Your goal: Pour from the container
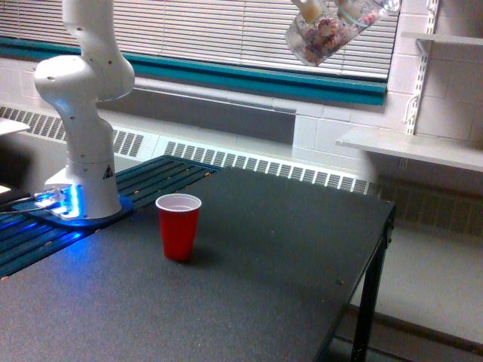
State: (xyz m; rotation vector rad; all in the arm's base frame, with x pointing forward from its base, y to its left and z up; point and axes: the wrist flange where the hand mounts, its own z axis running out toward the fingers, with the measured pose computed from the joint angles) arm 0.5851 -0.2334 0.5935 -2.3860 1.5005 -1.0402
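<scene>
Window blinds [249, 30] and a radiator grille [256, 164] line the wall behind a dark counter [249, 279]. My jaws are at the frame's top edge, gripping the container. High against the blinds, my container [321, 36] hangs tilted, pinkish and white pieces inside. Well below, a red cup [179, 226] stands upright near my white base [81, 162].
</scene>
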